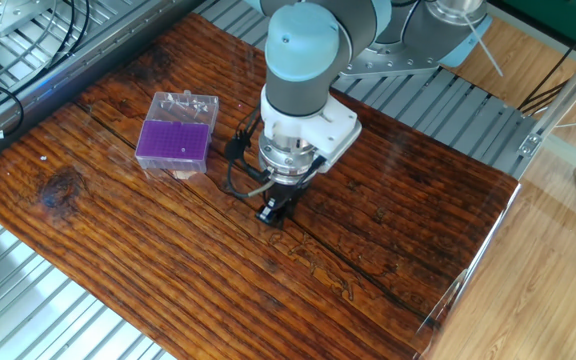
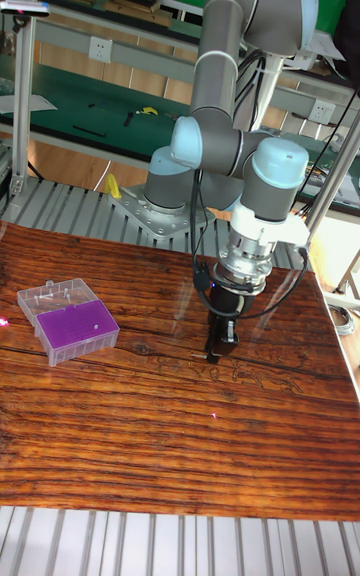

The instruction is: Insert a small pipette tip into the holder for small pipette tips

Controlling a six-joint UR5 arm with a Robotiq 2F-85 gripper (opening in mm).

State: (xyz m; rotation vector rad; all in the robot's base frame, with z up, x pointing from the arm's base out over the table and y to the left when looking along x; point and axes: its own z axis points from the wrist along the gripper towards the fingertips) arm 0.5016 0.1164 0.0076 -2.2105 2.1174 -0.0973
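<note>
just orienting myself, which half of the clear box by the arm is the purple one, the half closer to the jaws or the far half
The near half. On the holder for small pipette tips, the purple plate faces the gripper; the far half is clear plastic.
</note>
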